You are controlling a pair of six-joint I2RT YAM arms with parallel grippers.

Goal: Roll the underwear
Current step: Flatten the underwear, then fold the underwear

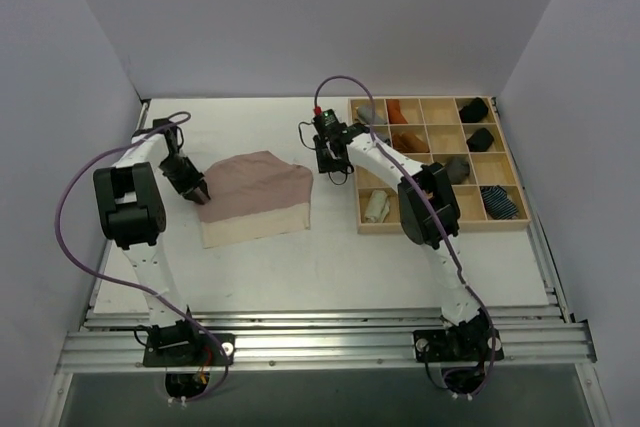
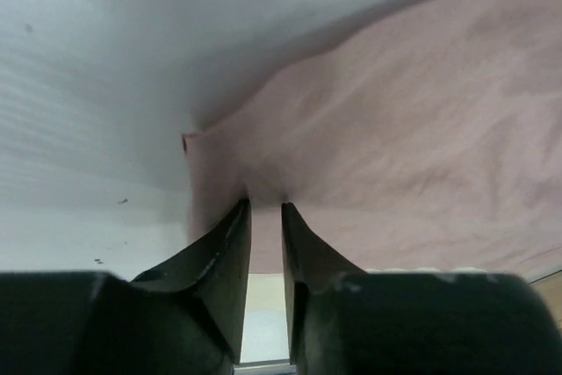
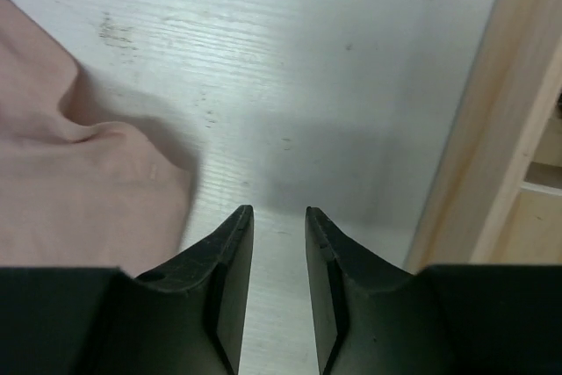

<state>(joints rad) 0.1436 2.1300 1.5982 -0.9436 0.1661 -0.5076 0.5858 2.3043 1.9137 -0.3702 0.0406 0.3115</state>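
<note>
The dusty pink underwear (image 1: 258, 185) lies spread flat on the white table, its beige part (image 1: 250, 226) toward the near side. My left gripper (image 1: 197, 190) is at the cloth's left edge. In the left wrist view its fingertips (image 2: 263, 205) stand a narrow gap apart, resting against the pink cloth (image 2: 395, 129), with nothing pinched between them. My right gripper (image 1: 335, 169) hovers just right of the underwear, open (image 3: 278, 210) over bare table, with the cloth's corner (image 3: 79, 191) to its left. A pale rolled bundle (image 1: 376, 206) sits in the tray's near-left compartment.
A wooden compartment tray (image 1: 441, 227) stands at the right, its edge (image 3: 492, 129) close to my right gripper. It holds grey, rust, black and blue-striped rolls (image 1: 497, 201). White walls enclose the table on three sides.
</note>
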